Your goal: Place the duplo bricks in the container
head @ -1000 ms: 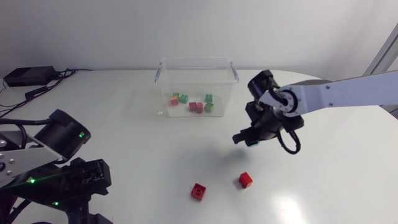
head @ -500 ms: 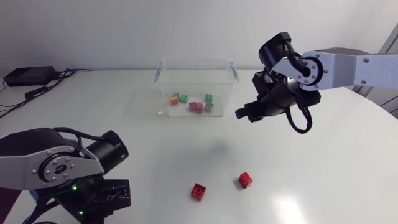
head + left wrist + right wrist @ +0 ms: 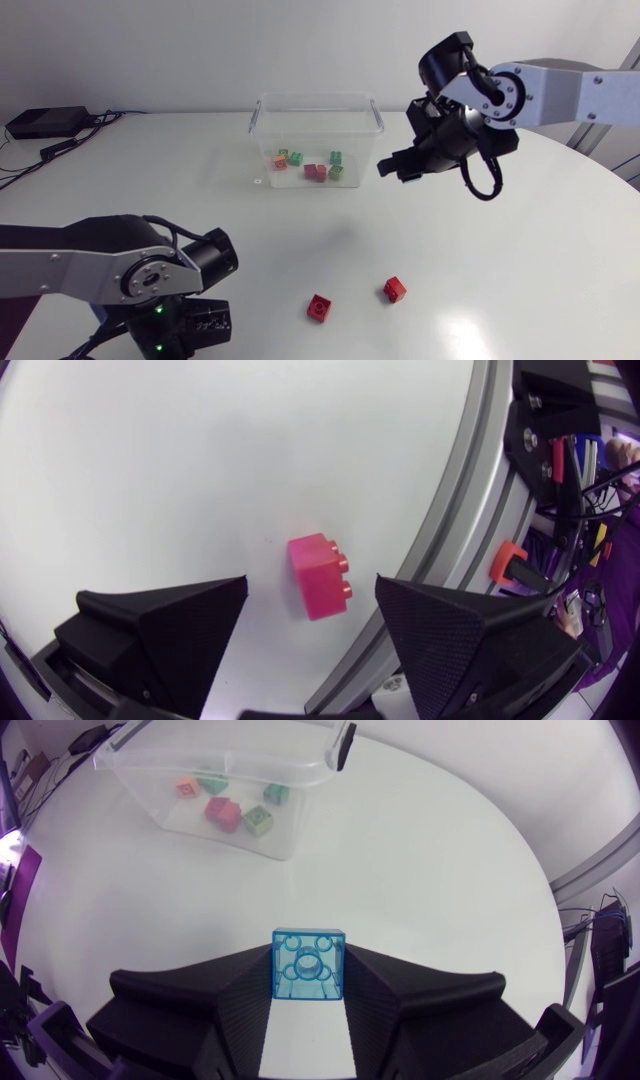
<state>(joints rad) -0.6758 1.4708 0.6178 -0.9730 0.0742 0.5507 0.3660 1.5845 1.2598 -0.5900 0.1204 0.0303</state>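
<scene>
While, from above, two red plastic duplo bricks (image 3: 319,307) lie on the white bench (image 3: 520,260) near the clear plastic container (image 3: 318,98), the left wrist view shows spread left fingers (image 3: 170,630) flanking a third, pink brick (image 3: 320,575) untouched, and the right wrist view shows right fingers (image 3: 200,1010) pinching a translucent blue brick (image 3: 308,965).

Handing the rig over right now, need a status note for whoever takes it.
Right gripper: shut on a blue brick, beside the container, not over it.
Left gripper: open, a pink brick between its fingers near the table edge, untouched.
Done: several bricks in the container.
Left: drop the blue brick in; two red bricks lie on the table; the pink brick is not one of them.
</scene>
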